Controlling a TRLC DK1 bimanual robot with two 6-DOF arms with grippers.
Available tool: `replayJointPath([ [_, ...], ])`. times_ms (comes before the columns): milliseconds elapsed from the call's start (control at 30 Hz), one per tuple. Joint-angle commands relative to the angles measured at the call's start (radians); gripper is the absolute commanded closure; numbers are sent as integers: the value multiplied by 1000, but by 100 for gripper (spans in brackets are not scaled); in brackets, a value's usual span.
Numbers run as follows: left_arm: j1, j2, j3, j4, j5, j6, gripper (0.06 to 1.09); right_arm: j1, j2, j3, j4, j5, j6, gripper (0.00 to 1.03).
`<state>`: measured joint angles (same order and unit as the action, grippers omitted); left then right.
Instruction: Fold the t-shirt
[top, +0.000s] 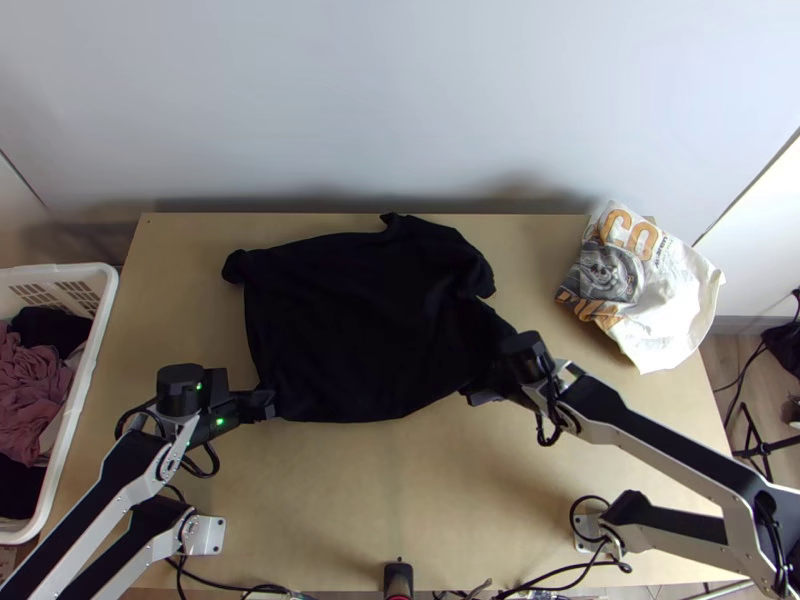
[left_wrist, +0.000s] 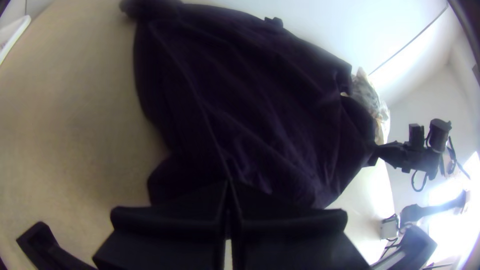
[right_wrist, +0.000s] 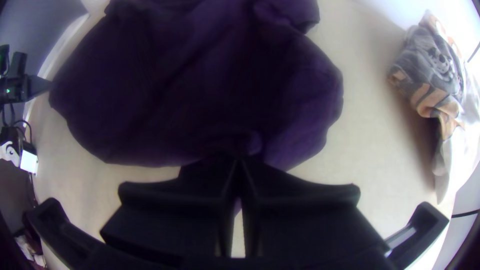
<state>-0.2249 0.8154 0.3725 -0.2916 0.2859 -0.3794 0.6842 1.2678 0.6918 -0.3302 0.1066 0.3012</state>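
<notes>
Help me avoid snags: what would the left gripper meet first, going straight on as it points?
The left gripper would first meet the dark t-shirt it grips at the near left corner; beyond, probably the table top under it, though heights are unclear.

From where I stand the room is fairly bright, soft light lying over the pale surface (top: 400, 500) and the wall (top: 400, 100), with soft-edged shadows low on the wall. The black t-shirt (top: 350, 320) swallows light, its folds hard to read from above. In the left wrist view, white glare burns beyond the surface; both wrist views bend its edges and darken at corners.
</notes>
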Motion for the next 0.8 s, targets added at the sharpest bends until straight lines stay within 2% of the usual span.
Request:
replayJointPath([
  [0,30,-13,2,-3,62,-4,105,-14,-70,-31,40,5,-17,100],
  [100,24,-28,36,-80,65,23,105,-12,-87,-3,-24,4,-20,100],
  [200,24,-147,54,-139,65,39,105,-5,-111,55,-159,1,-25,100],
  [367,113,-295,134,-178,65,-12,105,-3,-170,170,-342,1,-70,100],
  [567,410,-202,293,-116,182,-72,105,-98,-266,311,-300,-4,-160,100],
  [767,440,-159,450,-124,190,-159,105,-123,-272,509,-368,-42,-186,100],
])
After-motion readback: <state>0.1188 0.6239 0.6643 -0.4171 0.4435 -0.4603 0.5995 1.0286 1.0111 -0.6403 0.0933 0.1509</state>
